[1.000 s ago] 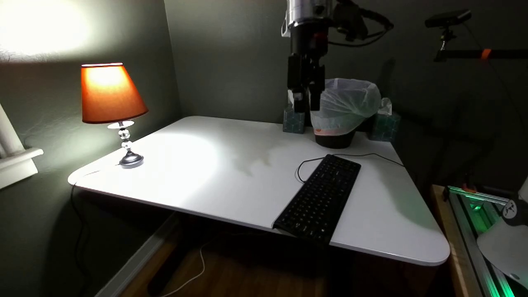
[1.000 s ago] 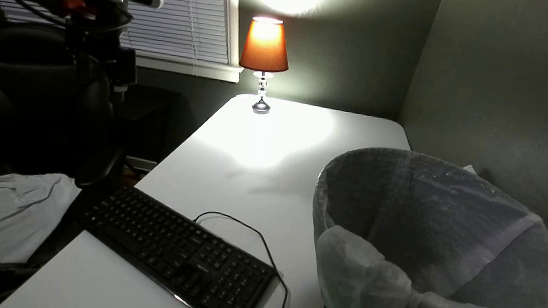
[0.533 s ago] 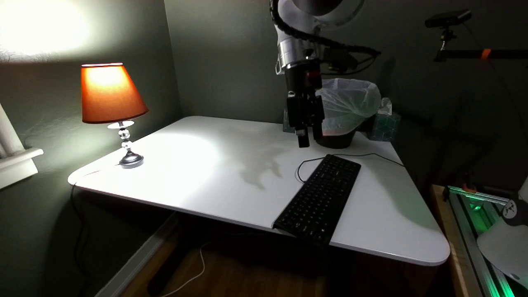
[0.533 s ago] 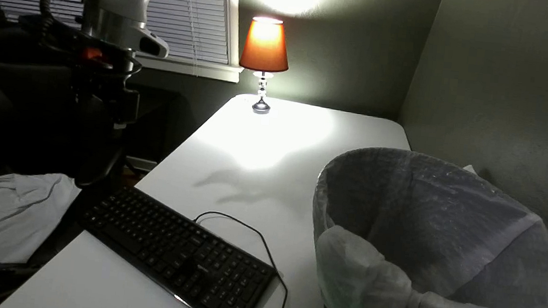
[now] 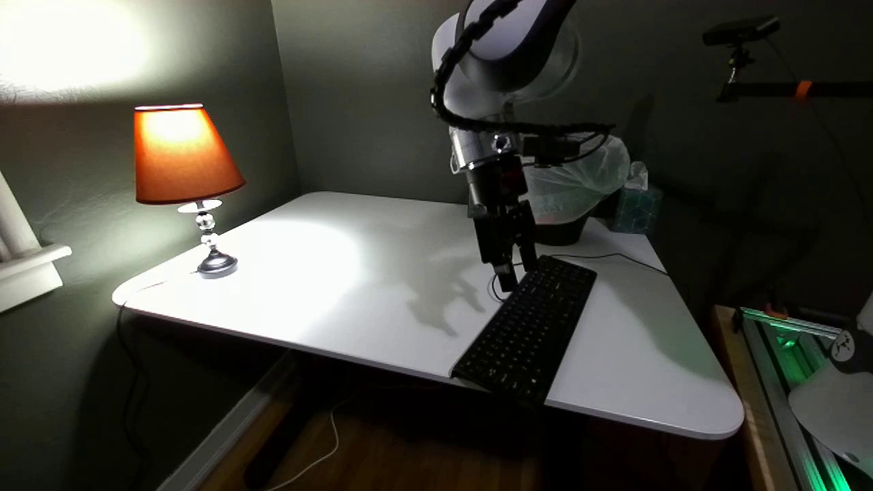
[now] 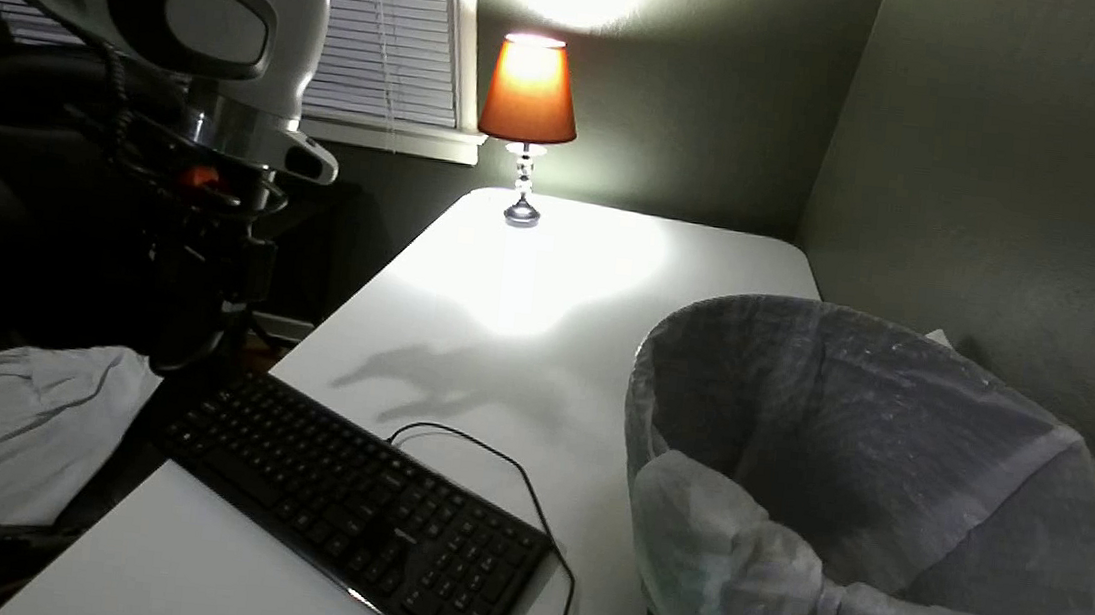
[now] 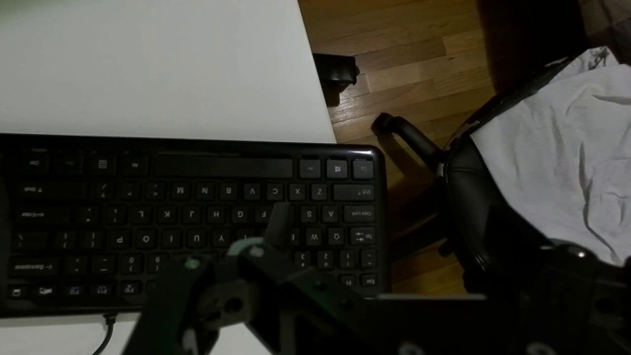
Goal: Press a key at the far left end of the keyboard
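Observation:
The black keyboard (image 5: pixel 528 334) lies on the white table in both exterior views (image 6: pixel 348 499), its left end jutting past the table edge. In the wrist view the keyboard (image 7: pixel 197 202) appears upside down, with the left-end keys Esc, Tab, Caps Lock (image 7: pixel 359 214), Shift and Ctrl at the picture's right. My gripper (image 5: pixel 518 271) hangs above the keyboard's left-end region, apart from it, fingers pointing down. In the wrist view the gripper (image 7: pixel 389 214) is open and empty, one fingertip over the D/E keys and the other dark against the chair beyond the keyboard's end.
A thin cable (image 6: pixel 530 492) runs from the keyboard's back edge. A lined bin (image 6: pixel 851 497), a tissue box (image 5: pixel 638 210) and a lit lamp (image 5: pixel 217 262) stand on the table (image 5: pixel 382 307). A black chair with white cloth (image 7: pixel 581 148) is beside the table edge.
The arm has come down a long way, bringing the gripper much closer to the keyboard. The gripper stays open. The keyboard has not moved.

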